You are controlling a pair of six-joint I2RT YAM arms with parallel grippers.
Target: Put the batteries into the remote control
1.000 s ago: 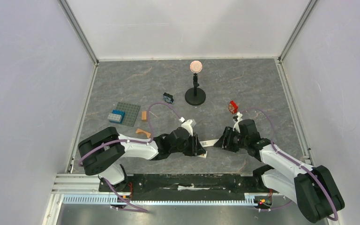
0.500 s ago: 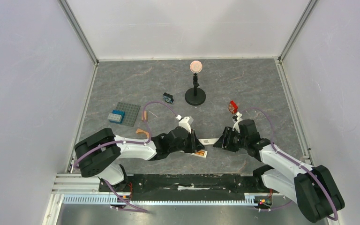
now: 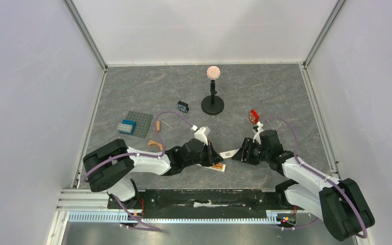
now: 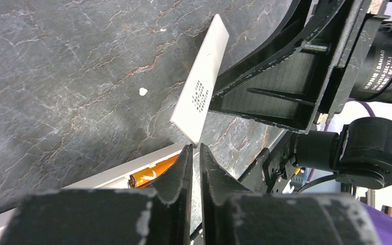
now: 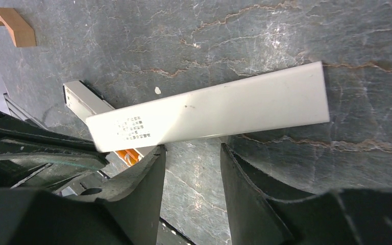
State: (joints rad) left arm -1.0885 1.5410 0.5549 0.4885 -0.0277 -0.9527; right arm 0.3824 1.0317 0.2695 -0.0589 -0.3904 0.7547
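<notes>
While cover (image 4: pixel 201 87) is off, remote (image 5: pixel 81 99) lies on the tabletop (image 4: pixel 56 76) between the arms, bay open.
Orange battery (image 4: pixel 150 173) sits in the bay; second cell can't be confirmed. Cover hangs tilted just above the remote, not yet seated. Left gripper (image 4: pixel 194 153) is nearly clenched on cover's near corner. Right gripper (image 5: pixel 191 150) has jaws apart, cover across their tips, and a grip there can't be told. Loading looks mostly done; closing the bay is left.
</notes>
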